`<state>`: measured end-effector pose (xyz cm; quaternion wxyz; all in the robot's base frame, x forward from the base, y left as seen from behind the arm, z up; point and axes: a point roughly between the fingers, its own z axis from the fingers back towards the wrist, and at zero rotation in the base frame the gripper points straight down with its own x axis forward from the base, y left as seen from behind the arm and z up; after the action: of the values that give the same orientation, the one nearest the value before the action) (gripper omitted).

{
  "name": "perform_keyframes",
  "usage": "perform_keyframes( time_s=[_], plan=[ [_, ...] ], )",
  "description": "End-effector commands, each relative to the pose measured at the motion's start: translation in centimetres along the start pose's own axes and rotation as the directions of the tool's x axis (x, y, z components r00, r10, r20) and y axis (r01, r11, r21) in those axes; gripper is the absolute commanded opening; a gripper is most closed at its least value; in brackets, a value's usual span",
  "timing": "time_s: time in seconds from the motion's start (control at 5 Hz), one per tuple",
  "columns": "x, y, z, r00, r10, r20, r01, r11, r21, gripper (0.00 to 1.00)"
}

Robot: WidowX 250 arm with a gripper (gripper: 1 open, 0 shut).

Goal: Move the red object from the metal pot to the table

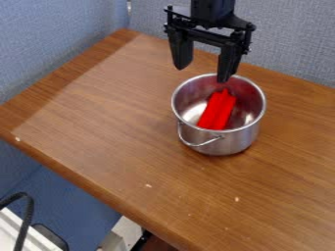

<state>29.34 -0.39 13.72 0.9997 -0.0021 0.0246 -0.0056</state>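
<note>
Red block (218,108) lies tilted inside steel pot (249,137) on wood-grain tabletop (92,118), right of centre; black end effector (203,66) above pot w/ jaws wide apart, holding nothing.

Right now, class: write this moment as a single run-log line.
gripper: open, pointing down above pot | red object: inside metal pot, leaning on wall | table: bare wood beside pot | step: grasp not yet made

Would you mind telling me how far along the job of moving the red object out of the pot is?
Nothing looks done yet: the red object lies inside the metal pot. In hand: the gripper hangs open just above the pot's far rim, holding nothing. Left: lower, grasp the block, lift it out and set it on the table.
</note>
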Motion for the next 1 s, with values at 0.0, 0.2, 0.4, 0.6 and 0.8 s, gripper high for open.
perform_keyframes(
  time_s=[0.0,0.2,0.4,0.6,0.8],
  plan=[
    [0.1,-0.1,-0.7,1.0,0.003,-0.012,-0.003,1.0,0.002,1.0],
    [0.8,-0.3,-1.8,1.0,0.002,0.005,-0.003,0.999,0.045,1.0],
    [1.3,-0.6,-2.6,0.999,-0.013,0.035,0.01,0.997,0.073,1.0],
    [1.8,-0.7,-3.5,0.999,-0.011,0.052,0.007,0.996,0.093,1.0],
    [2.1,-0.7,-4.4,0.998,-0.011,0.064,0.004,0.993,0.115,1.0]
  ],
)
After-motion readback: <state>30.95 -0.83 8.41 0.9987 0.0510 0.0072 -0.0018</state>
